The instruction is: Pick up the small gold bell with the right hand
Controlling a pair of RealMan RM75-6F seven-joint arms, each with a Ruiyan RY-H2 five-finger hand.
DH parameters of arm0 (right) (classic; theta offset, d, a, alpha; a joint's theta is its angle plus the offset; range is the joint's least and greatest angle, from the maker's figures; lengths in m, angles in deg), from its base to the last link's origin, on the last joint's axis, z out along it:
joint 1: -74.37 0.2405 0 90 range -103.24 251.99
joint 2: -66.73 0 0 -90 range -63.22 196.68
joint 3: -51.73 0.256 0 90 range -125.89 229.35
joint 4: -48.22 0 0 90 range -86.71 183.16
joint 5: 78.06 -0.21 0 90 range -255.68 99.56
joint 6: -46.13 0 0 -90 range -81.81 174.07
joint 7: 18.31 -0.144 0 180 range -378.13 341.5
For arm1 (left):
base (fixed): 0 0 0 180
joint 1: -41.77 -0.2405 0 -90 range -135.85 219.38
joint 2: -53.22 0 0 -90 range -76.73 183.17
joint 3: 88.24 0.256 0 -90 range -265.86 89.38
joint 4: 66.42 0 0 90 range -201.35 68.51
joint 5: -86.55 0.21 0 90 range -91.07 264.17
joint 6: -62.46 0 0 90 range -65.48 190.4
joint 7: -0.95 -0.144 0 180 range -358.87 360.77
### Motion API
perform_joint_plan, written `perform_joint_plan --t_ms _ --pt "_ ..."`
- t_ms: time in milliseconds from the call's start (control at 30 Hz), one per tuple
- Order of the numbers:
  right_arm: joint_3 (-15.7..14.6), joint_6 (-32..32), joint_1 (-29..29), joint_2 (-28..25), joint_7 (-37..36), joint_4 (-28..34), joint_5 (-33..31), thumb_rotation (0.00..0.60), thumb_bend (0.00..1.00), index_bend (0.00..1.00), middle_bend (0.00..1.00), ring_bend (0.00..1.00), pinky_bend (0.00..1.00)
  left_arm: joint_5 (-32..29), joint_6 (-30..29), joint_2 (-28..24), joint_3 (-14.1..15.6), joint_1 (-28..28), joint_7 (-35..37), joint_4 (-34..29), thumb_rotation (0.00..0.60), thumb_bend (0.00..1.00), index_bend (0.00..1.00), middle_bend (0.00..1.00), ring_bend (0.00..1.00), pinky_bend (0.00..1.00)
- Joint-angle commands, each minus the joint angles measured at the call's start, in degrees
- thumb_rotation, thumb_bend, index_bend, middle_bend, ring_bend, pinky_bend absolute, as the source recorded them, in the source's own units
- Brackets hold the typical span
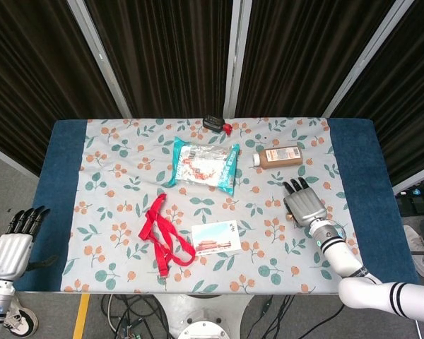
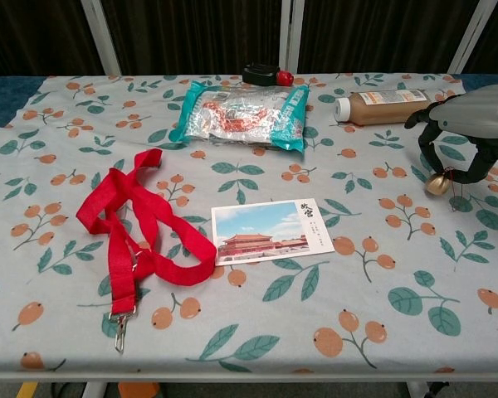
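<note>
2 hands: the right one works, the left one idles.
Fingers [image 2: 432, 143]: dark and curved downward around the small gold bell [image 2: 437, 184], which hangs between their tips just above the cloth; the exact contact is hard to see.
Right hand [image 2: 465, 124]: grasping the bell at the right side of the table, near the bottle; in the head view the bell shows partly at the hand's left edge.
Left hand [image 1: 15, 240]: off the table's left edge, fingers straight and apart, holding nothing.
Step in hand: judged to be carrying the bell after the grasp. Doing it well likely means keeping the pinch steady, moving slowly so the bell does not swing, and staying clear of the bottle.
Bell: round, shiny metal, smooth, with what looks like a thin red cord beside it.
Bottle [image 2: 383, 106]: lying on its side, brown contents, white cap, pale label.
Tablecloth [image 2: 373, 274]: soft fabric, leaf and orange berry print.
Snack bag [image 2: 243, 112]: crinkled teal and clear plastic.
Lanyard [image 2: 133, 228]: flat red webbing, metal clip.
Postcard [image 2: 271, 230]: flat glossy rectangle.
</note>
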Motion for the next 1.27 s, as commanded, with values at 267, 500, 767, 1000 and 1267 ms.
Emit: perform_joint_plan --t_ms 267,500,767,1000,1267 --pt "-0.73 0.24 0.47 0.35 0.67 -0.4 -0.17 0.6 0.23 0.68 0.08 0.0 0.0 -0.01 -0.1 0.02 -0.01 -0.09 0.18 0.13 0.6 0.01 0.07 0.03 0.0 0.04" --pt "-1.13 0.26 0.8 0.11 1.09 -0.11 -0.73 0.6 0.18 0.6 0.06 0.0 0.0 0.05 -0.18 -0.04 -0.02 -0.12 0.2 0.09 0.6 0.0 0.07 0.03 0.0 0.04" --pt "0.61 5.03 -2.14 -5.02 -5.6 4.93 6.74 0.6 0.11 0.04 0.0 0.0 0.0 0.06 -0.49 -0.28 -0.1 -0.25 0.35 -0.08 0.6 0.01 0.07 0.03 0.0 0.04" --pt "-2.97 20.88 -13.53 -13.33 -13.06 11.39 22.13 0.6 0.09 0.0 0.0 0.0 0.0 0.29 -1.15 -0.66 -0.46 -0.19 -0.41 -1.25 0.6 0.01 0.07 0.03 0.0 0.04" --pt "-8.75 42.7 -33.78 -6.79 -24.84 -2.07 32.01 0.6 0.06 0.0 0.0 0.0 0.0 1.17 -1.59 -1.95 -0.72 0.31 -2.22 -3.36 0.6 0.01 0.07 0.03 0.0 0.04"
